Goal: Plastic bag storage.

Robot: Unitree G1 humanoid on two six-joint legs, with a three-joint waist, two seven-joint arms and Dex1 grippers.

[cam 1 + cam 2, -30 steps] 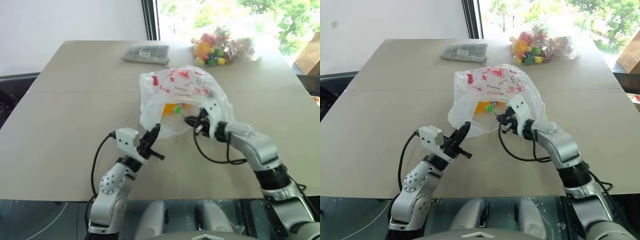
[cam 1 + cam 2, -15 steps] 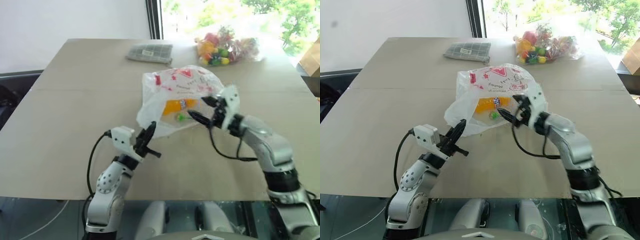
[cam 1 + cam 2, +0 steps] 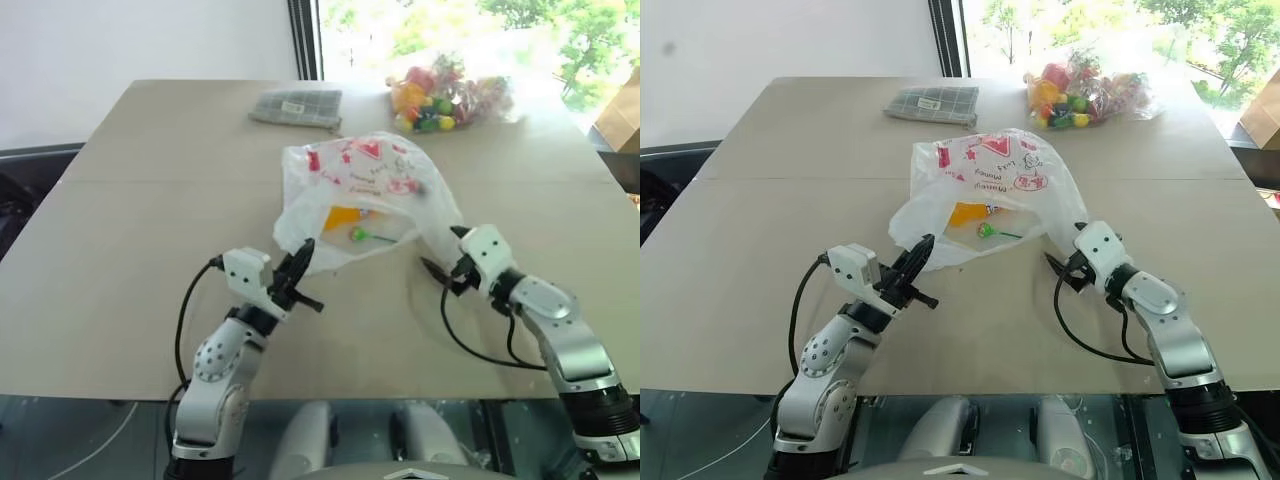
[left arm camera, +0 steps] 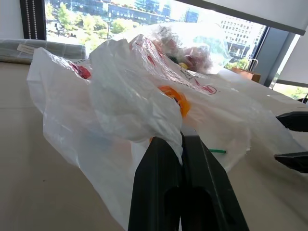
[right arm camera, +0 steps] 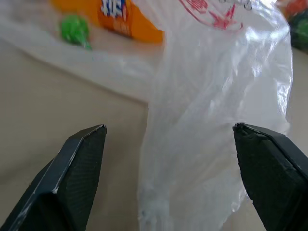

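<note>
In the middle of the frame, the left gripper point(image 3: 303, 256) pinches the plastic bag point(image 3: 365, 195), while the right gripper point(image 3: 446, 262) is wide open beside it.

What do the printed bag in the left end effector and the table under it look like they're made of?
Plastic bag: thin translucent white plastic film, glossy; it crinkles, and orange and green items show through it.
Table: matte beige board, possibly laminate or cardboard-like sheet, with a seam running across; the exact material is unclear.

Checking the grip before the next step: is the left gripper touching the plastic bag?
Touching. The left wrist view shows the left gripper with its fingers shut on a fold of the plastic bag.
</note>
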